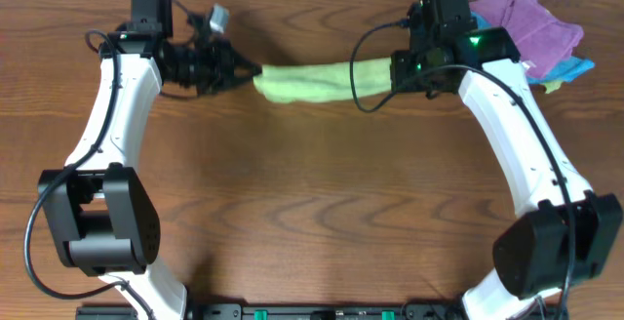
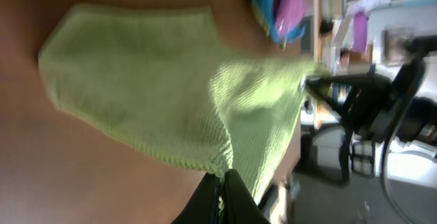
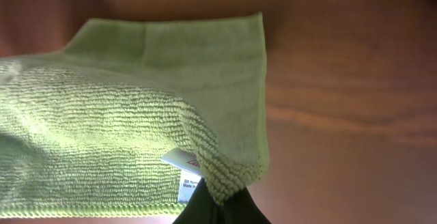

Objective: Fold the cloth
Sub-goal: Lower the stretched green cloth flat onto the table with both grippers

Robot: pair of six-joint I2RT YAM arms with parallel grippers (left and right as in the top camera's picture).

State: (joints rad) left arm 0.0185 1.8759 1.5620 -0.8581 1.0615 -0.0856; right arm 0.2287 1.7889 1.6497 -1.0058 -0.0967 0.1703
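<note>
From the left tool [image 1: 255,71]: shut tight on the left end of the cloth [image 1: 312,78], a corner pinched between dark fingertips. At the right tool [image 1: 395,74]: likewise clamped, on the opposite end, just beside a small white label [image 3: 186,176]. Between the two, drawn out into a long narrow band, long axis left to right across the far part of the counter [image 1: 312,193], one end toward each tool. In the wrist views, doubled over, lower layer close to the wood. Past the right arm, at the far right corner: purple cloth [image 1: 531,18] heaped over blue cloth [image 1: 577,66], apart from the green.
</note>
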